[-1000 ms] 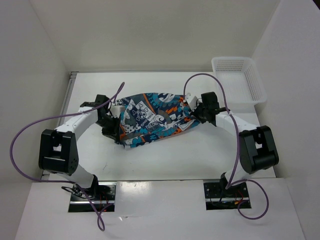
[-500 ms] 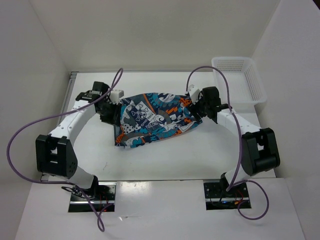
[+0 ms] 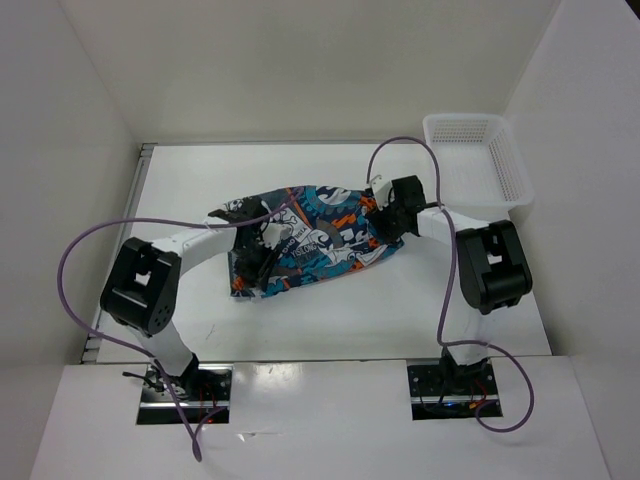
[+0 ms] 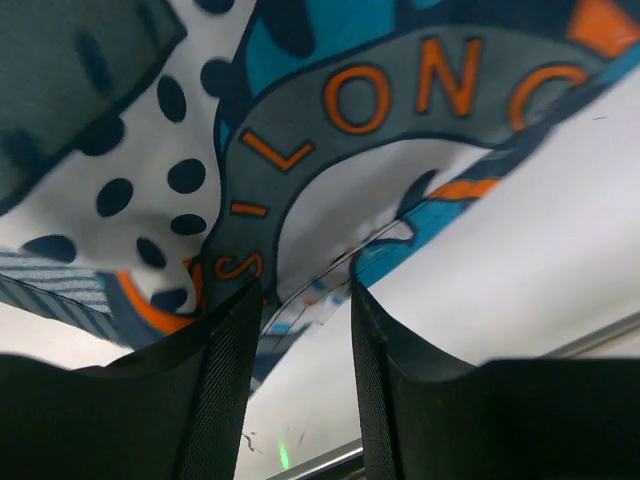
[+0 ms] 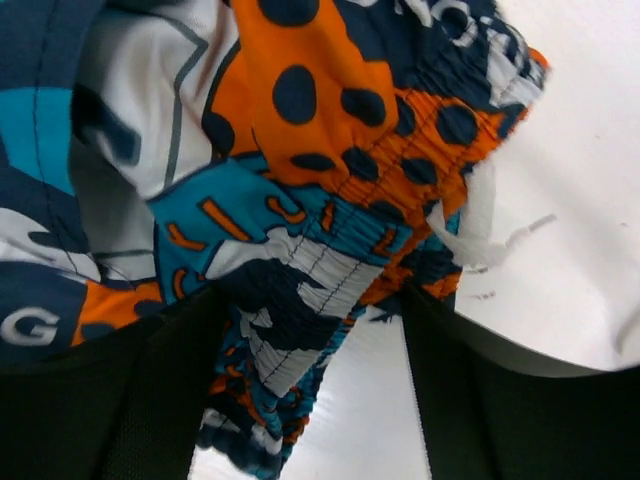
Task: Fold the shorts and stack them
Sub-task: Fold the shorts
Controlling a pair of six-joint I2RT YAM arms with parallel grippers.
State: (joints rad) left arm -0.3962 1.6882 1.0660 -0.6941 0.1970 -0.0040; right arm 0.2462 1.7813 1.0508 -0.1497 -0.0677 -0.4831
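Looking roughly half done: shorts (image 3: 318, 238) lie as a folded strip mid-table (image 3: 420, 310), left gripper (image 4: 305, 292) and right gripper (image 5: 312, 292) parted at its ends, pinching nothing; final fold and stacking remain.

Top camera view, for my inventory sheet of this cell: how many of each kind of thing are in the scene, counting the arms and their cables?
shorts: 1
white mesh basket: 1
robot arms: 2 (left arm, right arm)
purple cables: 2 (left cable, right cable)
Total: 6
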